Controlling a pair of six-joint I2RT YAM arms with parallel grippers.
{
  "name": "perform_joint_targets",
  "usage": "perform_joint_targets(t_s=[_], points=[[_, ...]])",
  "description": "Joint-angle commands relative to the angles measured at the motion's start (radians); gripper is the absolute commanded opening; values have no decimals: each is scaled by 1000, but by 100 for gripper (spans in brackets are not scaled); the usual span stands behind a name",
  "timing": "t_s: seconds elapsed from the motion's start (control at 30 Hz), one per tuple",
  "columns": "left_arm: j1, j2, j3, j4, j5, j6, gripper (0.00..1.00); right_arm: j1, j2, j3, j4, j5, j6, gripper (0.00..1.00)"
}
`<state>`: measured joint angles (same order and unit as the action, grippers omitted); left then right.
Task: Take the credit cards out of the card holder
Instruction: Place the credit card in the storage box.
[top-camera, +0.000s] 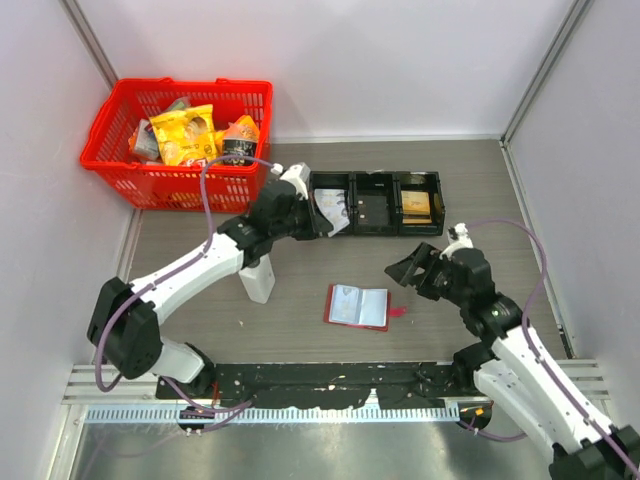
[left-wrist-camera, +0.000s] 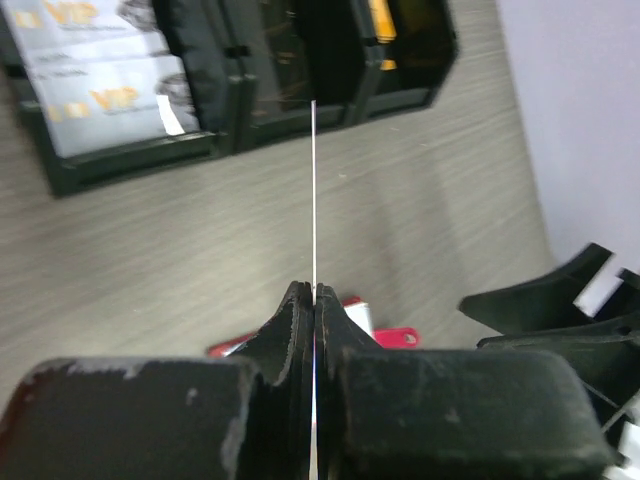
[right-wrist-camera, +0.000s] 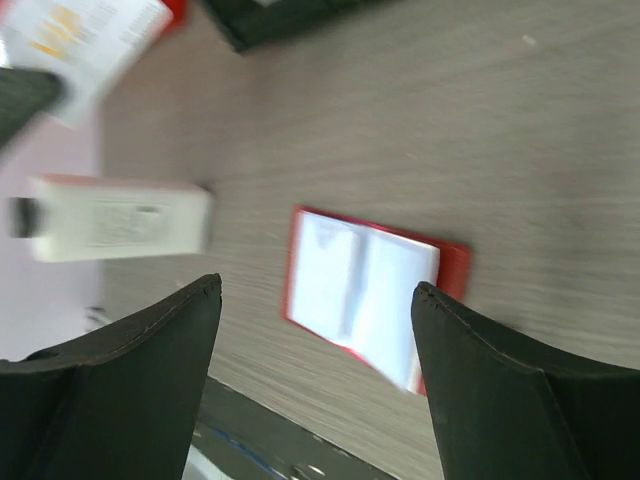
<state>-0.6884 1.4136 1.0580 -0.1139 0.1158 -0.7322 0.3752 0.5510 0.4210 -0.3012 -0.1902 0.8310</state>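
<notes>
Pale card (left-wrist-camera: 314, 190) edge-on, left tool (left-wrist-camera: 314, 293) clamped

Red card holder (top-camera: 357, 307) lies open flat; one pale credit card (left-wrist-camera: 314, 190) held edge-on.

We see the top view bright and evenly lit from above, with only soft shadows under the arms on the table (top-camera: 480, 180). Motion blur smears our right wrist view, softening the card holder (right-wrist-camera: 370, 290). In the left wrist view the credit card (left-wrist-camera: 314, 200) edge gleams white, and the black tray (left-wrist-camera: 140, 160) behind it is out of focus.
</notes>
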Motion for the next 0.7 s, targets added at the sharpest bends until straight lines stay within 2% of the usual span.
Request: perform_joint_targets(t_s=[0.0,0.13,0.27,0.5,0.6,0.67], points=[[49,80,114,-203,2,157,0,-1,183,134,-294,113,-173,81],[75,178,229,-279,-13,212,0,-1,352,202,-332,91,-216,82],[93,274,336,-335,-30,255,0,-1,365,265,-363,129,-251,82],[116,444,523,-424,-35,304,0,-1,380,499,-544,343,-401,83],[122,507,582,-447,-27,310,0,-2,414,597,-602,370,-449,83],[127,539,617,-463,-18,315,0,-1,426,650,-619,332,-498,83]])
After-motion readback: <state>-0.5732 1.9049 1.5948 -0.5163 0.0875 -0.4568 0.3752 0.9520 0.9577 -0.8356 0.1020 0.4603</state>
